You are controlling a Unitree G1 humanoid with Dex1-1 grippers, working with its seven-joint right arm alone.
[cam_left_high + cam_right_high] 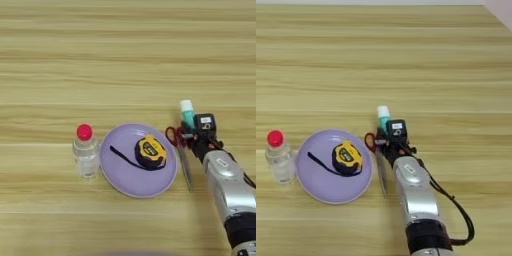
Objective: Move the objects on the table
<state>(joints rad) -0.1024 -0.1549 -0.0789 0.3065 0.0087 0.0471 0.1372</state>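
The robot's silver forearm rises from the bottom edge over the table, a black cable looping along its right side. Just left of the arm, the scissors lie flat on the wood, blades pointing toward the near edge and red loops at the far end, tucked against the gripper. Left of them sits a lilac plate holding a yellow tape measure with its black strap trailing left. A clear bottle with a red cap stands upright just beside the plate's left rim. At the arm's far end, the gripper meets the glue stick, which stands upright with its white cap showing above the black fingers; whether they clamp it cannot be told.
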